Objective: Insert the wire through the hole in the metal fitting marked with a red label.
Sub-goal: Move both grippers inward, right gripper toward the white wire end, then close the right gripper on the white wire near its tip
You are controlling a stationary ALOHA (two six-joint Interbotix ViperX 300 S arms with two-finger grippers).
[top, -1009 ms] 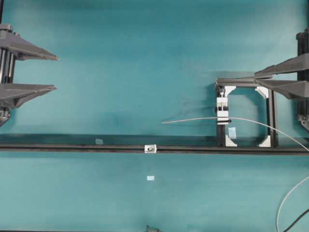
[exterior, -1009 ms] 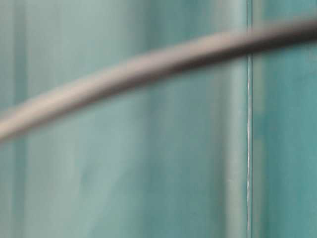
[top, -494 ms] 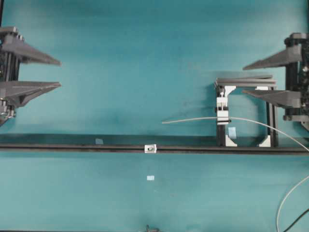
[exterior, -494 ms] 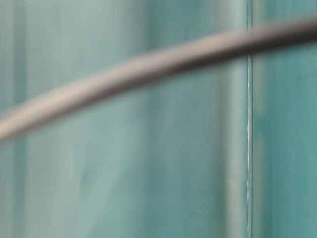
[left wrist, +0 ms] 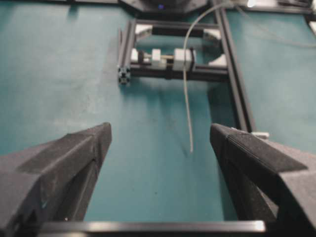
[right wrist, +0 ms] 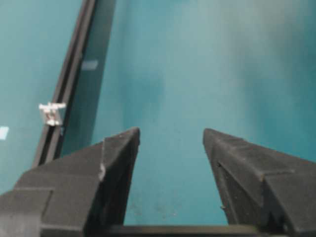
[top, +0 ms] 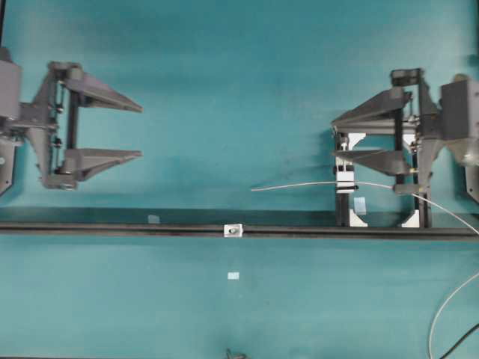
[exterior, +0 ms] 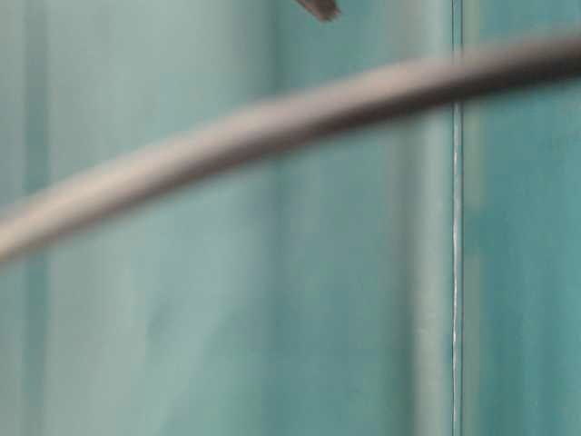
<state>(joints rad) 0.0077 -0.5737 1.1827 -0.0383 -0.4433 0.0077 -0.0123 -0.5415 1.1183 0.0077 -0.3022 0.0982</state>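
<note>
The left gripper (top: 141, 131) is spread and holds nothing. The metal fitting (top: 234, 230) sits on the black rail (top: 112, 227). The wire (top: 299, 185) passes through the white clamp block (top: 345, 179), and the right gripper (top: 334, 138), spread and empty, hangs above it

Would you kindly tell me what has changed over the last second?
Both grippers moved inward toward the middle and opened: the left gripper from the left edge, the right gripper over the clamp frame. Neither holds anything. The wire and fitting stayed put.
</note>
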